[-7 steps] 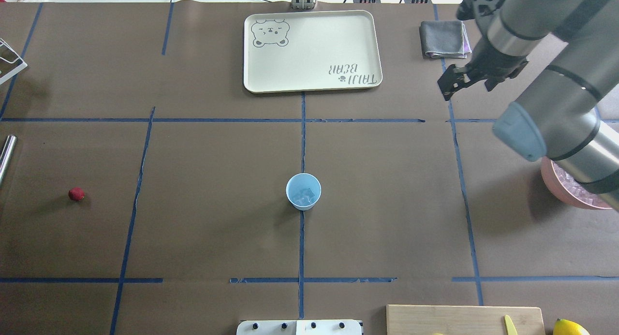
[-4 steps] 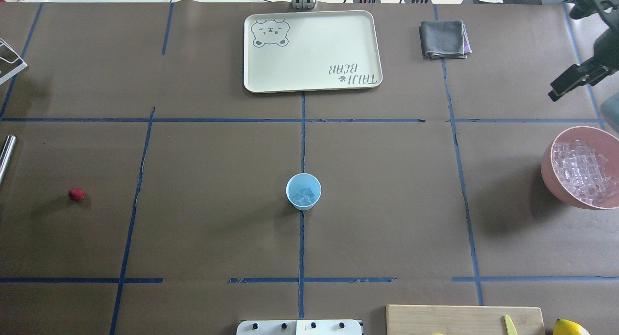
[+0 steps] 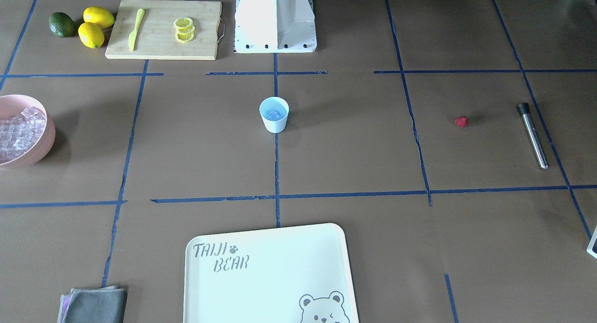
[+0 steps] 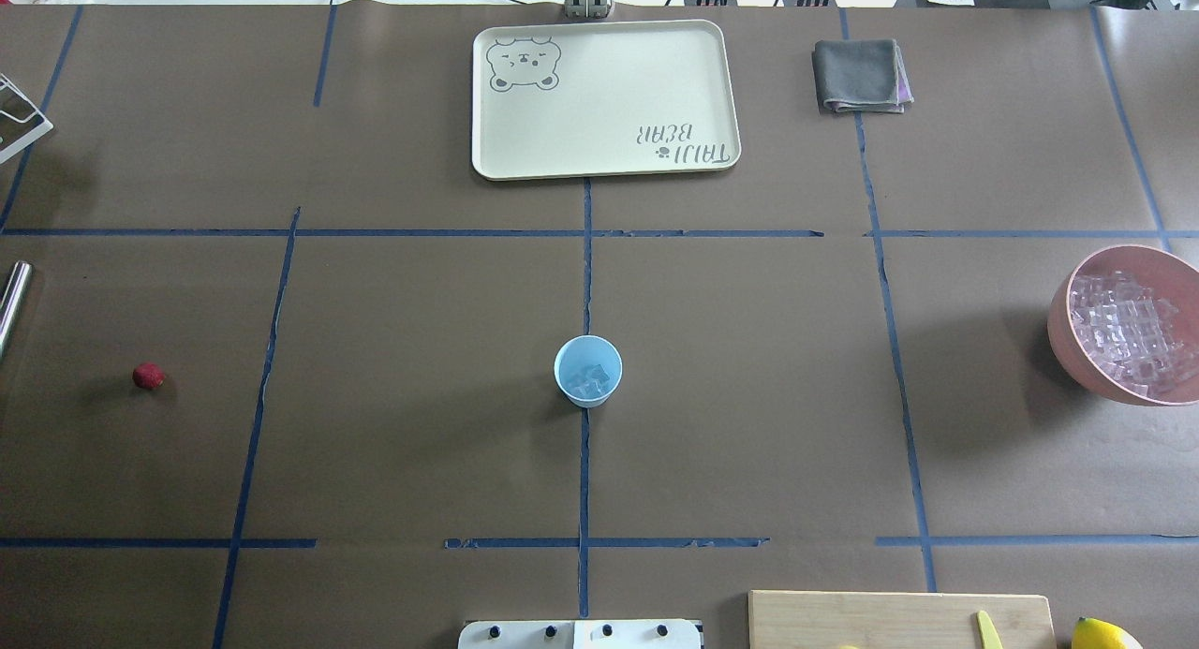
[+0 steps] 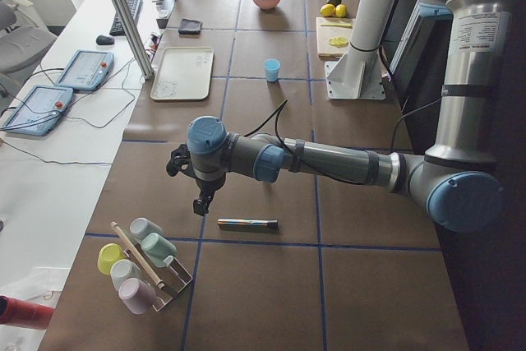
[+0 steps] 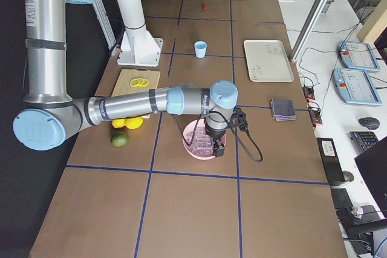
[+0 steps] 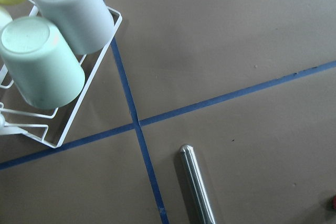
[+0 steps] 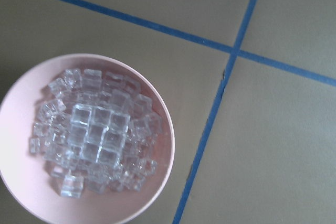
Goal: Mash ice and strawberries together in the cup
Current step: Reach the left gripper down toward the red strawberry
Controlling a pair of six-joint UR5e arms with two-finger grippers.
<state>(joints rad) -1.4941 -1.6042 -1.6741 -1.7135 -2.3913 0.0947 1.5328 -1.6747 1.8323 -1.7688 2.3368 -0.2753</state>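
Brown tabletop (image 4: 421, 302): the strawberry (image 4: 148, 376) sits near its left edge, close to the left gripper (image 5: 200, 203), far from the cup (image 4: 587, 371). I cannot tell if it is open.

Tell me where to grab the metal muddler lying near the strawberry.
Take the muddler at mid-shaft, from straight above, closing across its width. It lies flat, a long thin cylinder with bare table either side; the strawberry sits well apart.

Upright cup (image 4: 587, 372) with ice (image 4: 589, 378) at table centre; strawberry (image 4: 148, 376) well apart, far left.
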